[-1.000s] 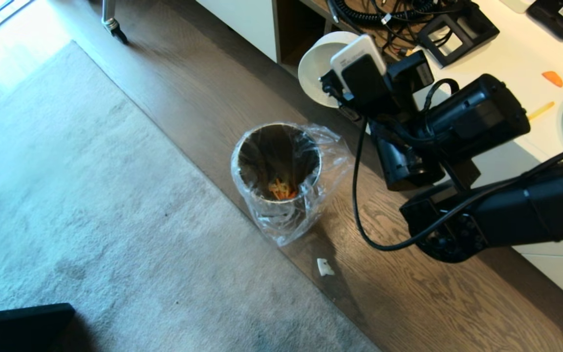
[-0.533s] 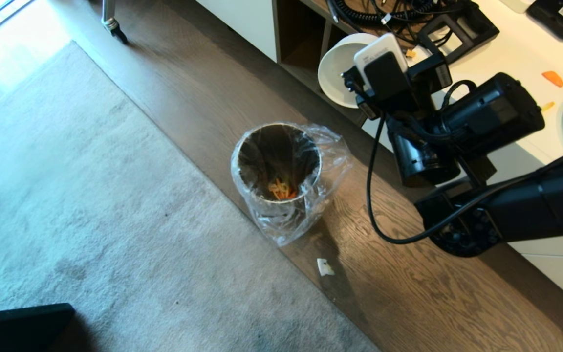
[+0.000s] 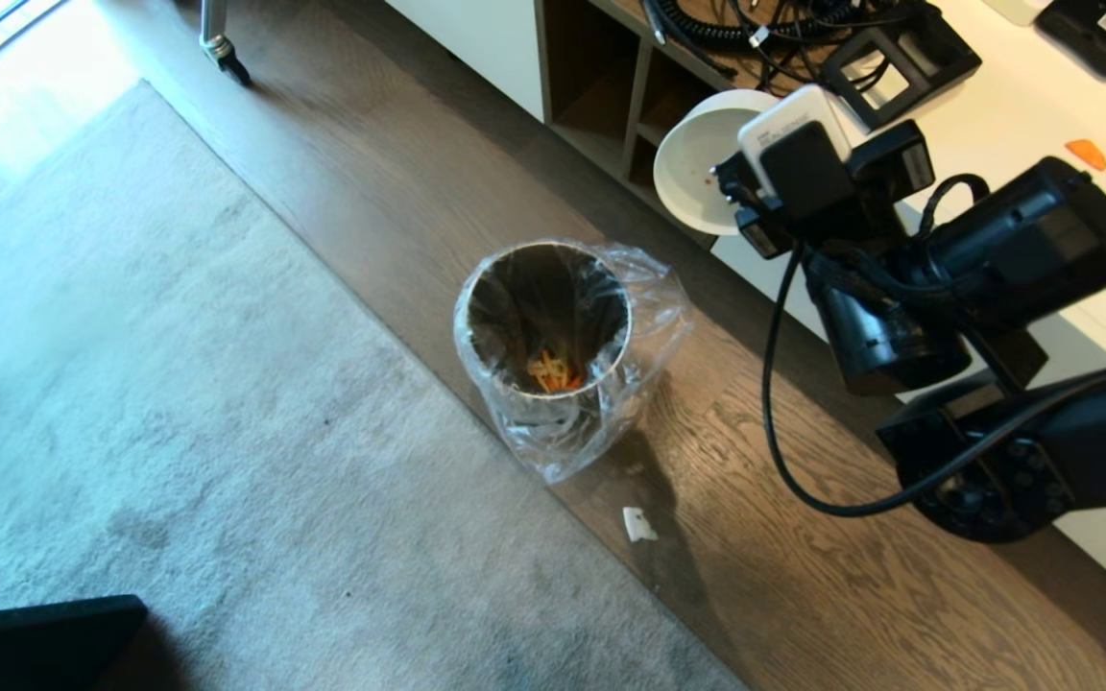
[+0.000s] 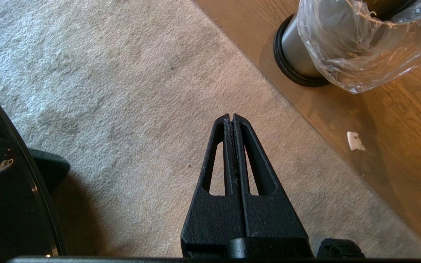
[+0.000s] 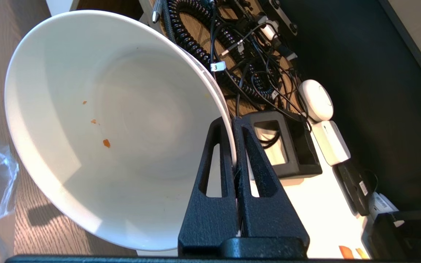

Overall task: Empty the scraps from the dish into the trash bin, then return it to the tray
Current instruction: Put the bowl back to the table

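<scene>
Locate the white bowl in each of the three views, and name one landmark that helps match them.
Head view: the white bowl is upper right of centre, tilted, held by the right gripper at the white counter's edge.
Left wrist view: not in it.
Right wrist view: the bowl fills the left half, nearly empty, its rim pinched in the gripper.
Shared landmark: the trash bin's clear plastic bag, seen in all three.

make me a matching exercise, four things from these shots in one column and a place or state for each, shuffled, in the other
1. white bowl
2. trash bin
3. left claw
4. white scrap

a. lying on the wood floor
b. shut and empty above the carpet
c. pinched at its rim by the right claw
d. lined with clear plastic, orange scraps at the bottom

Pairs: 1-c, 2-d, 3-b, 4-a
</scene>
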